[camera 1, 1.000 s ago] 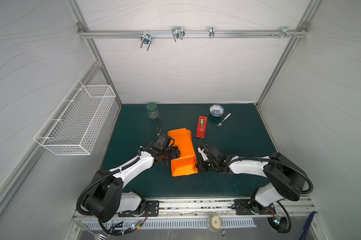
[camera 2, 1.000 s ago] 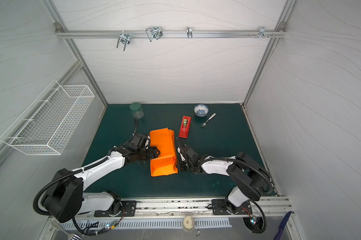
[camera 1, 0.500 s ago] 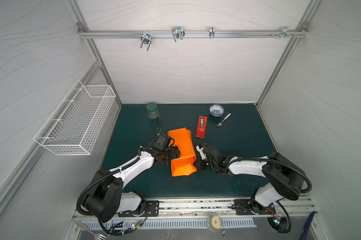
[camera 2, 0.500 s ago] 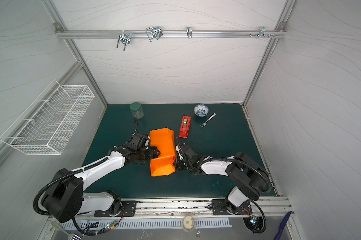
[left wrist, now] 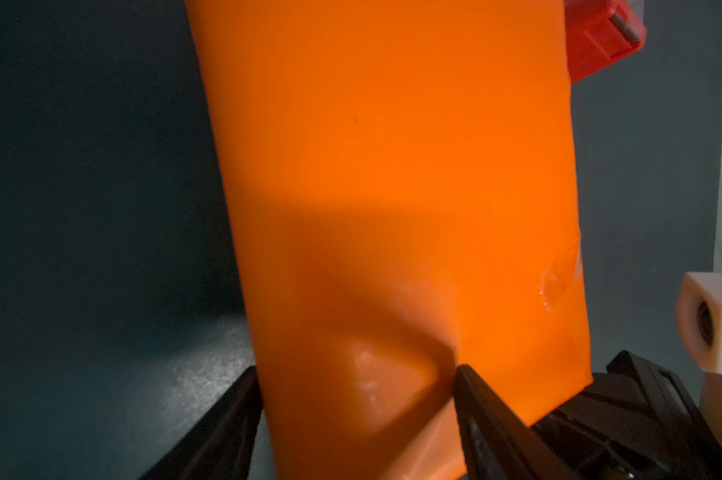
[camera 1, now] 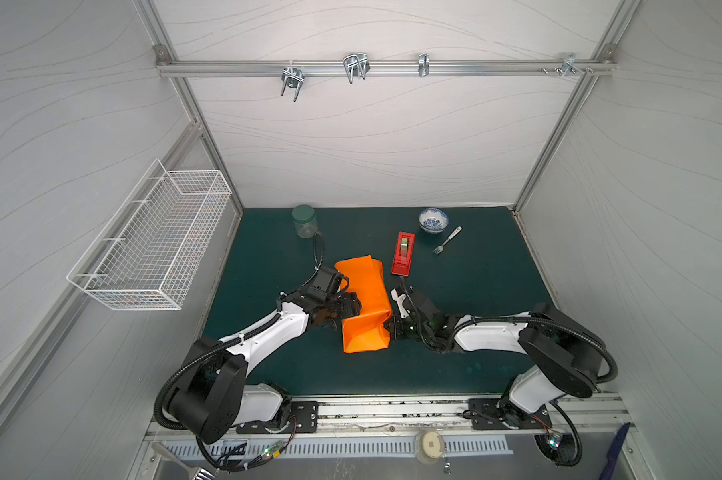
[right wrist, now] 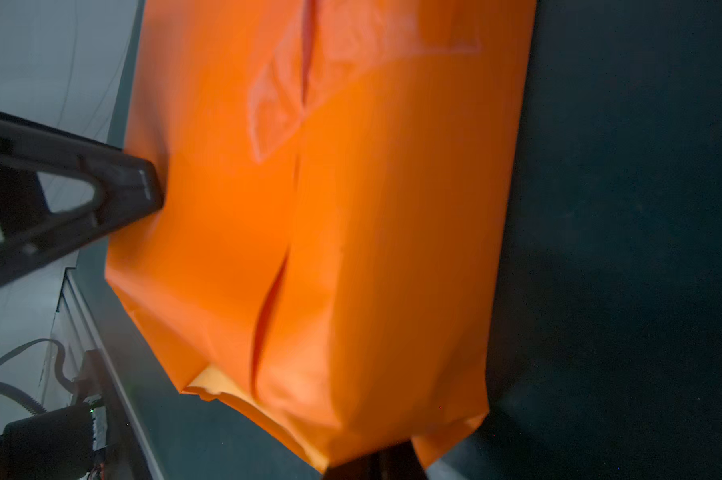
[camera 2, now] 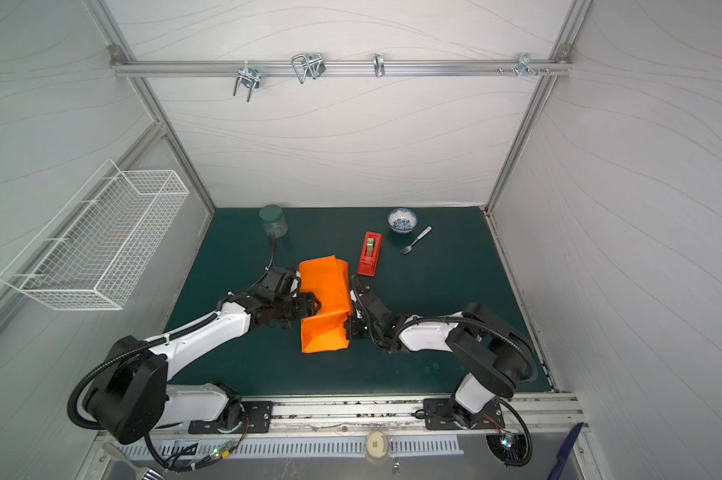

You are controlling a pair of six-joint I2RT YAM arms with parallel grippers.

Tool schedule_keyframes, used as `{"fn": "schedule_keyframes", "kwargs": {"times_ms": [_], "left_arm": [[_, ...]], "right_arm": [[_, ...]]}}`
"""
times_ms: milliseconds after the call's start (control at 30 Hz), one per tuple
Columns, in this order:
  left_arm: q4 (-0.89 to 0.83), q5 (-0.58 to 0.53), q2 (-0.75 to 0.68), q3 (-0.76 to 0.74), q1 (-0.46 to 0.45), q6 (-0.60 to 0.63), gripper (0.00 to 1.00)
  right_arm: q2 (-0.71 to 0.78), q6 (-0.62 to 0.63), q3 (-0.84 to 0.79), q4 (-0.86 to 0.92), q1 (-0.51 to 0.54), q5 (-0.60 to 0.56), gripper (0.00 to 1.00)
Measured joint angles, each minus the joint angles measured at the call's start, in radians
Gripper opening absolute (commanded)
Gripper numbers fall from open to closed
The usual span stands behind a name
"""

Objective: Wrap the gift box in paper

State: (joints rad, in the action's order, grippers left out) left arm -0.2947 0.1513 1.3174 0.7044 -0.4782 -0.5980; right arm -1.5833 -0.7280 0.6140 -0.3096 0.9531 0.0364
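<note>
The paper (camera 1: pixel 363 307) lies folded into a long orange parcel near the middle of the green mat (camera 1: pixel 475 291), its seam taped in the right wrist view; the gift box is hidden inside. The left gripper (left wrist: pixel 355 399) straddles one side of the parcel, jaws spread wide against the paper. The right gripper (camera 1: pixel 390 326) presses the opposite side with jaws closed. A red tape dispenser (camera 1: pixel 403 253) sits just beyond the parcel toward the mat's back edge.

The paper (camera 1: pixel 363 307) is smooth, matt orange with clear glossy tape (left wrist: pixel 558 278) on it. The tabletop (camera 1: pixel 475 291) is dark green, faintly grainy. The tape dispenser (camera 1: pixel 403 253) is shiny red plastic.
</note>
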Motion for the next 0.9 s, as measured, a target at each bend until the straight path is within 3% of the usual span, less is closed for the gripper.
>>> {"fn": "schedule_keyframes", "kwargs": {"times_ms": [900], "left_arm": [[0.018, 0.017, 0.01, -0.002, 0.003, 0.0, 0.73]], "right_arm": [[-0.091, -0.035, -0.022, -0.116, 0.008, -0.06, 0.06]]}}
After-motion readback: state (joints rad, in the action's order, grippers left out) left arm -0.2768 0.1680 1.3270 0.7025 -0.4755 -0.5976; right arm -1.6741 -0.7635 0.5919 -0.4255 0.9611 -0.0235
